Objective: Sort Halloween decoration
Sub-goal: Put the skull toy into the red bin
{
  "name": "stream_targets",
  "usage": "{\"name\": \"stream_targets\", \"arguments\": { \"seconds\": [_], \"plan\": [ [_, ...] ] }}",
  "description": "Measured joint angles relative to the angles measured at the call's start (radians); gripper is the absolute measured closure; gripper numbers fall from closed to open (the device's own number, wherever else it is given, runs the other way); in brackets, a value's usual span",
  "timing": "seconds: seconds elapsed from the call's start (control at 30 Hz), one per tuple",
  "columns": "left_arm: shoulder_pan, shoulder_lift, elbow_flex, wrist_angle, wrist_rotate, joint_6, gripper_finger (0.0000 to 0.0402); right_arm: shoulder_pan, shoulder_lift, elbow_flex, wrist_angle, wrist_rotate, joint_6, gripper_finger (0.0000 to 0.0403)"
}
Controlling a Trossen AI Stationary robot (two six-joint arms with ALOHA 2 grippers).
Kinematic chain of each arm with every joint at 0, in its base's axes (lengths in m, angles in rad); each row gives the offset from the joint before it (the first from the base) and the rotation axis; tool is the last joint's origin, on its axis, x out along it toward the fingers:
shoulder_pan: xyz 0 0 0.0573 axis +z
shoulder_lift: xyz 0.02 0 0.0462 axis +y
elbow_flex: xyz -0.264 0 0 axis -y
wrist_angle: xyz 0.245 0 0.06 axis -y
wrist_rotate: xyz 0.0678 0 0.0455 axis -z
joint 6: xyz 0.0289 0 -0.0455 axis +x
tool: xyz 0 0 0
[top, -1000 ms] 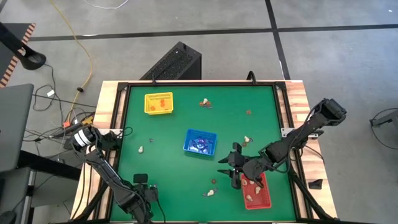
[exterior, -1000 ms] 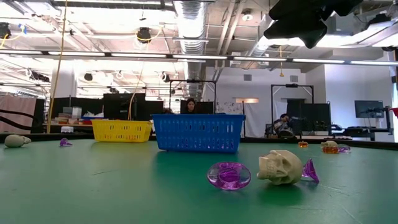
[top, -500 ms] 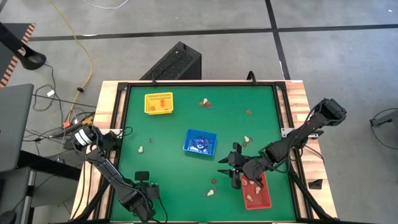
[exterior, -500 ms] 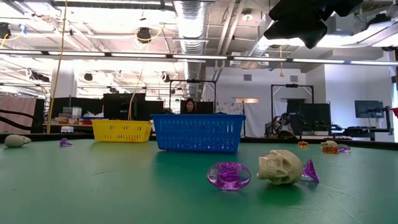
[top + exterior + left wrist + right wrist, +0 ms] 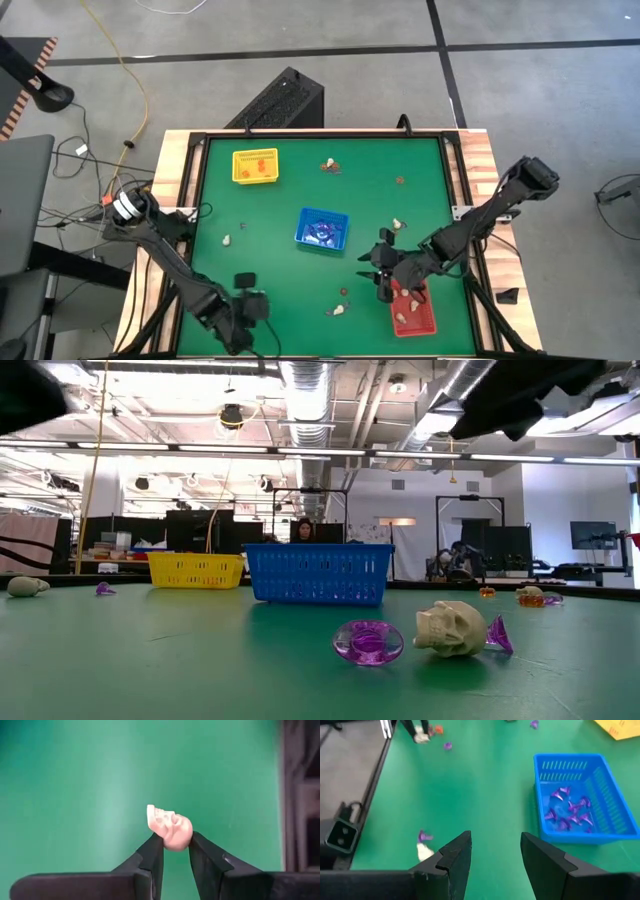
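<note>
1. Two dark arms work over a green table point(image 5: 300, 190) strewn with Halloween trinkets. The left gripper point(image 5: 175, 851), at the near left corner of the table in the overhead view, is clenched on a cream-white skull point(image 5: 169, 827), pinched by its lower part between both fingertips and lifted clear of the green surface.

2. Nothing but bare green shows beyond the held skull in the left wrist view, with a dark table frame point(image 5: 300, 795) off to one side.

3. Over at the near right, the right gripper point(image 5: 495, 852) hangs above the table with its fingers spread wide apart and nothing between them, close to the red tray point(image 5: 414, 308).

4. Ahead of the right gripper and to one side stands the blue tray point(image 5: 582, 797), holding a cluster of purple pieces point(image 5: 567, 810); a small white trinket point(image 5: 424, 851) with a purple one point(image 5: 423, 836) touching it lies just beside its other finger.

5. Well beyond both grippers, the yellow tray point(image 5: 255, 166) sits at the far left of the table with orange pieces inside.

6. At table height, a second cream skull point(image 5: 450, 628) rests between a purple ring point(image 5: 368, 641) and a purple cone point(image 5: 498, 634), in front of the blue tray; another skull point(image 5: 27, 586) lies far off at the left edge.
</note>
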Motion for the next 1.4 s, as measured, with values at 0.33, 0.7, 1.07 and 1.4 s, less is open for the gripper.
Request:
{"name": "stream_targets", "arguments": {
  "seconds": [0.33,0.7,1.07,1.4],
  "plan": [
    [0.294,0.162,0.001,0.816,0.037,0.592,0.0331,0.065,-0.115,0.0,-0.245,0.072,0.137,0.0202],
    [0.52,0.556,0.355,1.167,0.454,0.652,0.0331,0.31,-0.265,0.0,-0.563,0.481,0.452,0.0202],
    [0.545,0.788,0.868,0.728,0.515,0.738,0.0329,0.364,-0.271,0.0,-0.621,0.557,0.461,0.0202],
    [0.545,0.79,0.879,0.707,0.466,0.776,0.0244,0.363,-0.254,0.0,-0.624,0.557,0.454,0.0202]
  ]
}}
